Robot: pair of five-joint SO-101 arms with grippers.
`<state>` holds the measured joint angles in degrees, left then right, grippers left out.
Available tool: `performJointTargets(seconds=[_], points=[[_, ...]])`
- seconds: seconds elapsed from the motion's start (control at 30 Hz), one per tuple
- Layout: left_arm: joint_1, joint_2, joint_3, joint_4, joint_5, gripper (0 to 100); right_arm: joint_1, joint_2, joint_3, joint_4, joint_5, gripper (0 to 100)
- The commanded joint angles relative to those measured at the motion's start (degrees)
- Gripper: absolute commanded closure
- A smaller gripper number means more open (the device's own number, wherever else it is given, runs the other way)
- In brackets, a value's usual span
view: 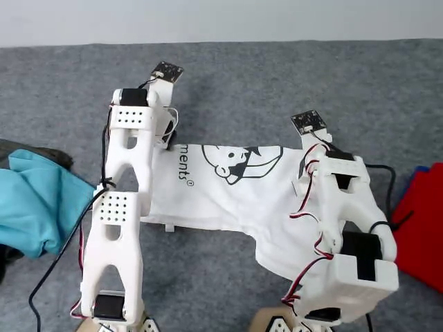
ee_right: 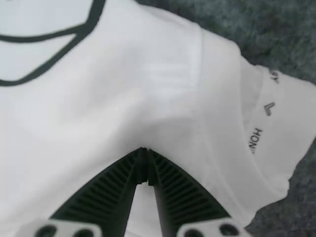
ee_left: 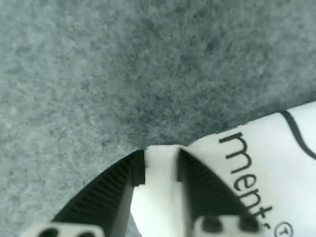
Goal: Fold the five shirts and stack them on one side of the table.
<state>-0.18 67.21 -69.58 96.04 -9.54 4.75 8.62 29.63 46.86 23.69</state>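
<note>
A white shirt (view: 228,200) with a black printed drawing lies spread on the grey table between both arms. At the shirt's far left corner, my left gripper (view: 168,138) is closing on its edge; in the left wrist view that white hem (ee_left: 256,163) fills the gap between the black fingers (ee_left: 123,182) of the left gripper (ee_left: 160,160). My right gripper (view: 304,169) is at the shirt's far right side. In the right wrist view the right gripper (ee_right: 144,158) has its fingertips pinched together on the white cloth (ee_right: 98,98), near the collar label (ee_right: 256,138).
A crumpled teal shirt (view: 31,204) lies at the left edge over a dark cloth (view: 41,153). A red shirt (view: 422,221) and a bit of blue cloth (view: 419,171) sit at the right edge. Bare grey felt (view: 277,83) stretches behind the arms.
</note>
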Motion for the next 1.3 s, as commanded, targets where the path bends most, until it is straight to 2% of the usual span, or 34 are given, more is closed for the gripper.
performJointTargets(seconds=[0.0,0.17,0.67,0.9,1.27], points=[[-0.18,-0.88,-2.33,0.7,-0.53,100,-0.57,0.22,-1.14,0.4,-0.35,99.0],[-0.35,-1.32,-2.59,2.37,-0.53,99,-0.57,0.31,-1.14,0.31,-0.35,99.0],[-7.12,-1.32,-2.59,2.73,-0.53,99,-1.19,0.31,-1.14,0.22,-0.35,99.0],[-8.88,-1.32,-2.59,4.4,-0.26,85,-1.19,0.31,-1.14,0.22,-0.35,99.0],[-13.45,-1.41,-4.62,4.48,-0.62,84,-1.19,0.31,-1.14,0.22,-0.35,99.0]])
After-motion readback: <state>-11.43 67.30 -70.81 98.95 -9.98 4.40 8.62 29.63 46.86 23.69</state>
